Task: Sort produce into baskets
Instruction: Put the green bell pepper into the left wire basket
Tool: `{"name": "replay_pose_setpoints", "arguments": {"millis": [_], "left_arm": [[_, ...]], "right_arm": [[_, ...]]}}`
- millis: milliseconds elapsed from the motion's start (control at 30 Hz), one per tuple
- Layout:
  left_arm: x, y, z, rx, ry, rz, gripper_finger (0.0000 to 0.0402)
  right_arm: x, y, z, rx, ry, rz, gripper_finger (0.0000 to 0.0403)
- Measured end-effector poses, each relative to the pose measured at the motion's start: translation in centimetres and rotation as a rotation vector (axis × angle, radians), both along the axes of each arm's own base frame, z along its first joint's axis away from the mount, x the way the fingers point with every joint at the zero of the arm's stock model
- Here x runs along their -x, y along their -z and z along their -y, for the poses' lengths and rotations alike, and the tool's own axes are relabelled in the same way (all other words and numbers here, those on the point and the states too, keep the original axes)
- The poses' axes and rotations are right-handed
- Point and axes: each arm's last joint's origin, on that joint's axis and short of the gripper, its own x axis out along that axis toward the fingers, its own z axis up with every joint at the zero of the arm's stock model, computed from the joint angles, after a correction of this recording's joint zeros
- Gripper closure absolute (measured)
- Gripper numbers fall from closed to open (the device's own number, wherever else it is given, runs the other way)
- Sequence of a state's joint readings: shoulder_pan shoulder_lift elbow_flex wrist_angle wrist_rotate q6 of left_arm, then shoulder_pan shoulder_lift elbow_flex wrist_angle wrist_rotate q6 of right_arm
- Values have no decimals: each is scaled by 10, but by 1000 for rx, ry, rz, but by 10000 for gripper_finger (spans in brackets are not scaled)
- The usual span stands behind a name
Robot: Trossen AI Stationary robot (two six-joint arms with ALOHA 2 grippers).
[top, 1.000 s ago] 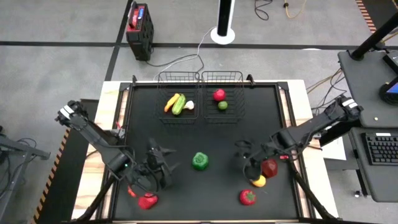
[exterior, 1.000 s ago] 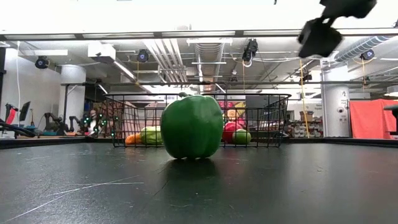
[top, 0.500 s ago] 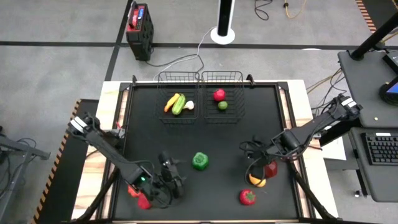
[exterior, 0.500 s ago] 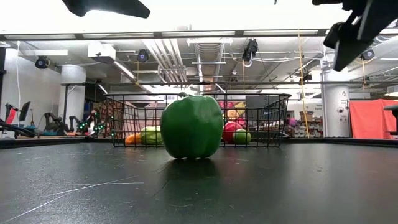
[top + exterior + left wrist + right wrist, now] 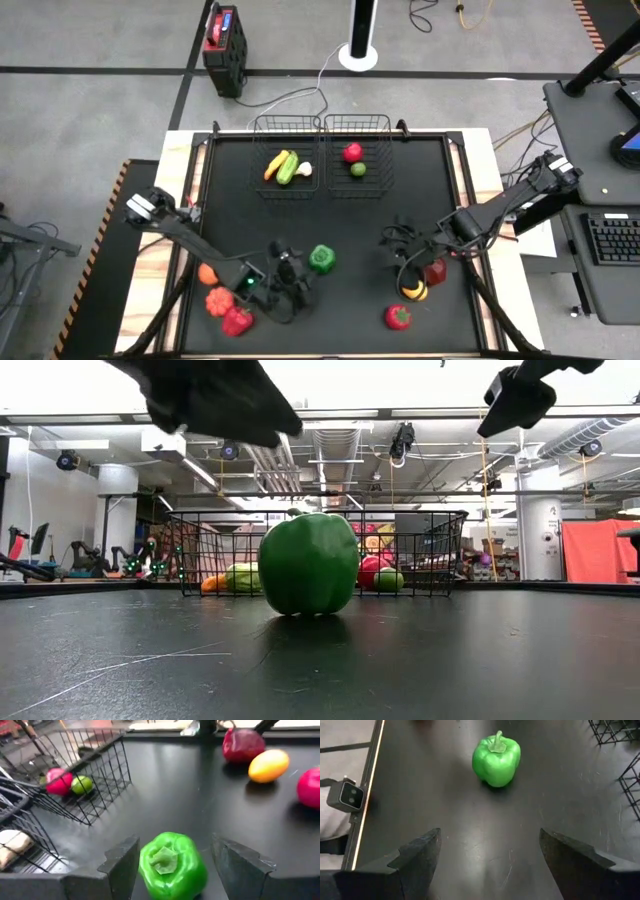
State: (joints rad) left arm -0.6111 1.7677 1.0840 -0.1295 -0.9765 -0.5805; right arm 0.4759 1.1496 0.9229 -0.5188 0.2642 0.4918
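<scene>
A green pepper (image 5: pixel 321 258) stands upright on the black table near its middle. My left gripper (image 5: pixel 298 275) hangs open just to the pepper's near left, above the table. In the left wrist view the pepper (image 5: pixel 172 865) shows between the two spread fingers of my left gripper (image 5: pixel 174 845), and I see no touch. My right gripper (image 5: pixel 393 250) hangs open to the pepper's right and holds nothing (image 5: pixel 490 837). The left basket (image 5: pixel 287 155) holds several long pieces. The right basket (image 5: pixel 358 150) holds a red and a green piece.
A dark red piece (image 5: pixel 433 270), a yellow lemon (image 5: pixel 415 291) and a red piece (image 5: pixel 398 317) lie by my right gripper at the near right. An orange piece (image 5: pixel 207 274) and two red pieces (image 5: pixel 228 310) lie at the near left. Both baskets stand at the far edge.
My left gripper has gone toward the table's right edge and down, closing in on the green pepper. It has left the red and orange pieces at the near left uncovered. The pepper has not moved.
</scene>
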Motion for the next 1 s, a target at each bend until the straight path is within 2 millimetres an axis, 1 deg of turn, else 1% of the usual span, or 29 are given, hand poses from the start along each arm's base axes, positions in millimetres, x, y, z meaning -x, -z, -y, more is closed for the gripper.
{"name": "replay_pose_setpoints", "arguments": {"millis": [100,200,433,533,800,1000], "left_arm": [[-8,7,-7,0,4,-27,177],[-15,9,-14,9,17,-37,177],[-18,16,-26,33,29,-62,177],[-17,22,-29,49,38,-62,177],[-10,38,-37,78,30,-9,179],[-7,45,-42,82,21,-1,207]], "right_arm": [[0,1,0,3,-4,6,76],[0,4,0,7,-4,-2,76],[2,15,1,8,-2,-8,76],[2,19,1,8,1,-13,76],[2,19,1,1,5,-10,76],[2,19,1,0,5,-6,76]]}}
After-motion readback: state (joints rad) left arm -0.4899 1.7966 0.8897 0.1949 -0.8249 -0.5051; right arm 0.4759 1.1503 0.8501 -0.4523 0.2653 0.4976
